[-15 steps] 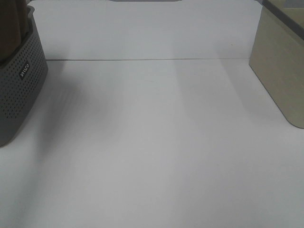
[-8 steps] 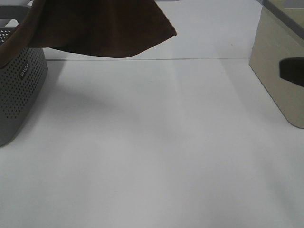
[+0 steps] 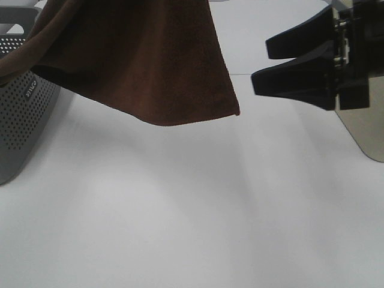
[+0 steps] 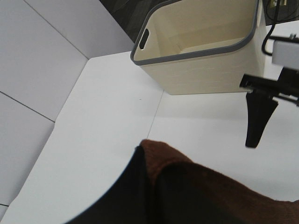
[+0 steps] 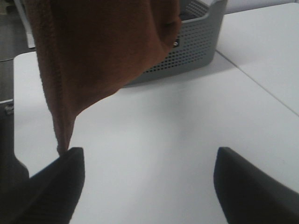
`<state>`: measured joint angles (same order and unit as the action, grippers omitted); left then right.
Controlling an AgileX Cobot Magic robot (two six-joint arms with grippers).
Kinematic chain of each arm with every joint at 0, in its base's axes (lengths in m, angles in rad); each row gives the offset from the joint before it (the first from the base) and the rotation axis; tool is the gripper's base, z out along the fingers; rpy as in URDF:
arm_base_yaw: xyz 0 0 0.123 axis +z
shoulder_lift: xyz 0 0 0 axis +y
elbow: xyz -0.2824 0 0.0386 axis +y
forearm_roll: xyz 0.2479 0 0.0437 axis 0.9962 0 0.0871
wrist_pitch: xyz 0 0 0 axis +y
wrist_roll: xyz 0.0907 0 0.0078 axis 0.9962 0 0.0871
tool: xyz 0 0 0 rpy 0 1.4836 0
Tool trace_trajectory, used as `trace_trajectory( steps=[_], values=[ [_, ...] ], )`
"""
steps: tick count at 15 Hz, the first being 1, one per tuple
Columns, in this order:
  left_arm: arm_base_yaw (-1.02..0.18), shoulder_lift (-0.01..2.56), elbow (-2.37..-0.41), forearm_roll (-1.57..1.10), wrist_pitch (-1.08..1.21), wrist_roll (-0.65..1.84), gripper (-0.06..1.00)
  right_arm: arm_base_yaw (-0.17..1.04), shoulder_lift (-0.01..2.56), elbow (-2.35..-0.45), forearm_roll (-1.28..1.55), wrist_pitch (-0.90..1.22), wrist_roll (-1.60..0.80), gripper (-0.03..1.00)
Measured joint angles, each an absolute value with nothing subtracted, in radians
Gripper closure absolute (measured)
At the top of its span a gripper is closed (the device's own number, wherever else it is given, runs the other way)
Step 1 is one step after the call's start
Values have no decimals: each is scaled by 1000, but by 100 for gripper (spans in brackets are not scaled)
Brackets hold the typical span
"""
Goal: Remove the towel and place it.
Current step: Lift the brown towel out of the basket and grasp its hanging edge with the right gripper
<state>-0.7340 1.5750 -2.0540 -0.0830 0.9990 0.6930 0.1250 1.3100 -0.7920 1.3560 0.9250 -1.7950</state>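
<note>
The dark brown towel [image 3: 150, 60] hangs in the air from above the top edge of the high view, one end trailing over the grey perforated basket [image 3: 24, 114] at the left. Its lower corner [image 3: 231, 111] hangs free above the table. My left gripper [image 4: 145, 154] is shut on the towel's [image 4: 201, 191] upper edge and is out of the high view. At the right, my right gripper [image 3: 261, 66] stands open, its fingers pointing left at the towel's free edge, a short gap away. In the right wrist view the towel [image 5: 103, 56] hangs just ahead of the open fingers [image 5: 60, 177].
A cream bin [image 3: 360, 126] with a grey rim [image 4: 196, 51] stands at the right edge, behind the right arm. The white table [image 3: 180, 216] lies below the towel. The white table top goes on past a thin seam at the far side.
The towel has come up out of the basket and swung right and lower into view. My right gripper has moved in from the right toward the towel's edge.
</note>
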Motion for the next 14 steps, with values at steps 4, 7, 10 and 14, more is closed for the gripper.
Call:
trace_trajectory(
  steps=[4, 7, 10, 14],
  values=[
    [-743, 1575, -2054, -83, 999, 687, 94, 320, 1325, -797, 1356, 869, -1796, 22],
    [-743, 1575, -2054, -94, 999, 687, 94, 370, 1325, -804, 1358, 849, -1798, 22],
    [-743, 1575, -2054, -114, 999, 687, 94, 371, 1325, -804, 1394, 835, -1799, 23],
    [-743, 1575, -2054, -139, 999, 687, 94, 371, 1325, -804, 1450, 829, -1799, 51]
  ],
)
